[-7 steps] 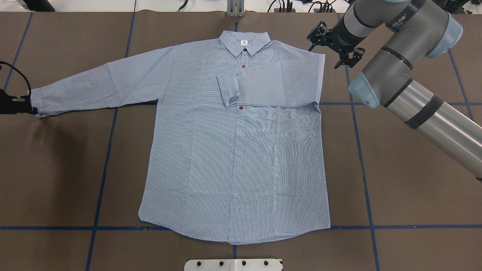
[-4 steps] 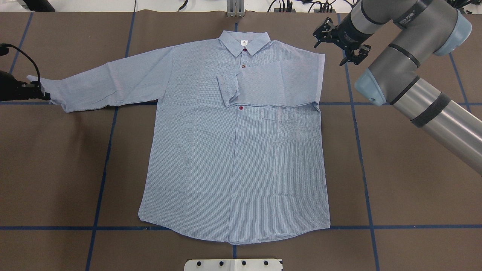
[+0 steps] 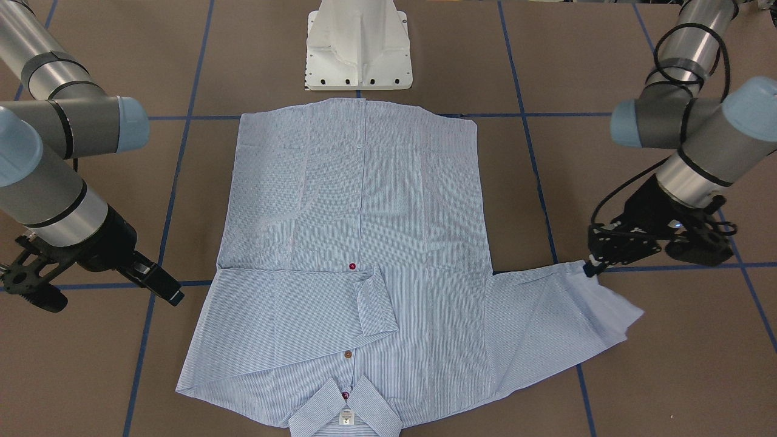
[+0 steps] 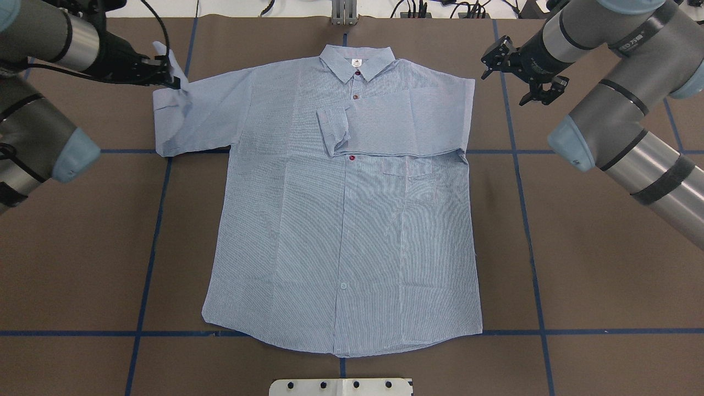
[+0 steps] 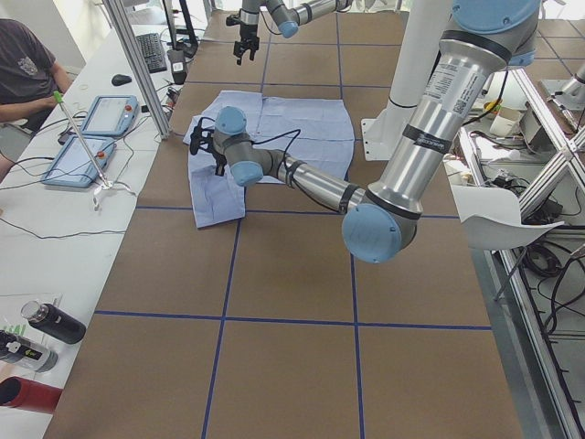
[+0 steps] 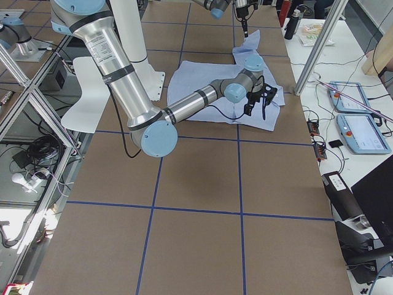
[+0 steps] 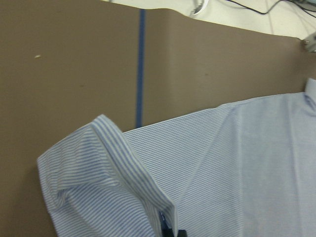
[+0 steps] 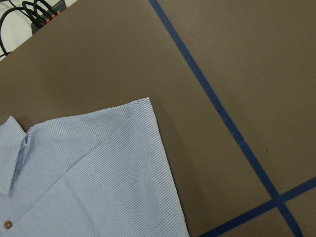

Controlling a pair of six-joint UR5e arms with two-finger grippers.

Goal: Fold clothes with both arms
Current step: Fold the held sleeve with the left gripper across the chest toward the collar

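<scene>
Shirt: your light blue and white finely striped long-sleeved button-up shirt [image 4: 341, 220] lies flat, front up, in the middle of the brown paper-covered table [image 4: 605, 264]. Its collar [image 4: 357, 58] points to the far edge and its hem to the edge by the white base pedestal [image 3: 358, 48].

Sleeve on the robot's right: it is folded across the chest, and its cuff [image 4: 333, 129] rests by the button placket, just above 1 red button [image 4: 352, 158].

Sleeve on the robot's left: you see it doubled back on itself, with the fold toward the table's left edge. The cuff end [image 4: 165, 58] is raised off the table.

Left gripper: the black two-finger left gripper [image 4: 168, 77] has its fingers pinched narrow on that cuff end. The left wrist view shows the striped cuff running right into the fingertips at the bottom of its frame.

Right gripper: the black two-finger right gripper [image 4: 502, 88] has its fingers spread wide. It holds and touches nothing.

Right gripper's place: it hangs over bare table near the far edge, just off the shirt's shoulder corner [image 4: 472, 82]. That corner and the blue tape lines [image 8: 222, 113] fill the right wrist view.

Arms: 2 silver-grey tubular arms with light blue joint caps reach in, 1 from each side of the table.
</scene>
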